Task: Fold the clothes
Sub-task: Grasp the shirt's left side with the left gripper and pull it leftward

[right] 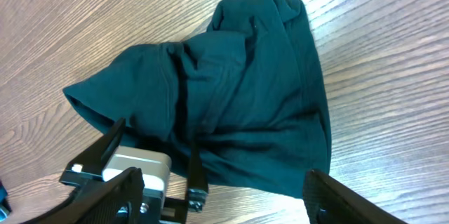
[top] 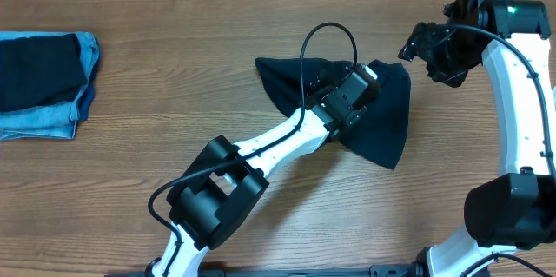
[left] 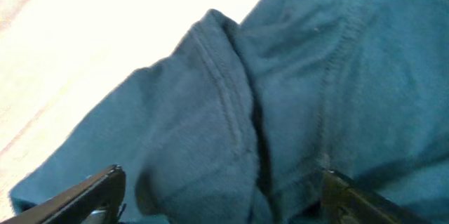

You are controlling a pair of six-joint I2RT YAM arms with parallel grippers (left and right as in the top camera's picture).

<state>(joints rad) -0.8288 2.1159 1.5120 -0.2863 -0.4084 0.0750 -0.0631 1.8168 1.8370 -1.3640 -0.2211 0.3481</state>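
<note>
Light wooden tabletop (top: 174,16) carries two things: a folded stack of dark navy and blue denim clothes (top: 43,86) at the far left edge, and a dark teal crumpled cotton garment (top: 387,121) near the middle, well apart from the stack. The garment is not flat. Its longer side seems to run across the tabletop from left to right, with one flap coming down toward the robot on the right side.

The left claw (top: 363,82) is directly over the garment, so the cloth lies just below and in front of it. In the left wrist view its two black fingers (left: 84,192) stand widely spread, with a thick hemmed fold of the garment between them. They pinch nothing yet, and it cannot be told if the pads touch the cloth.

The right claw (top: 426,51) is near the far right corner of the garment, to the side of it. It is also spread and holds nothing.

The left arm is clearly nearer. Probably the next move is to press the left fingers together on this fold.
</note>
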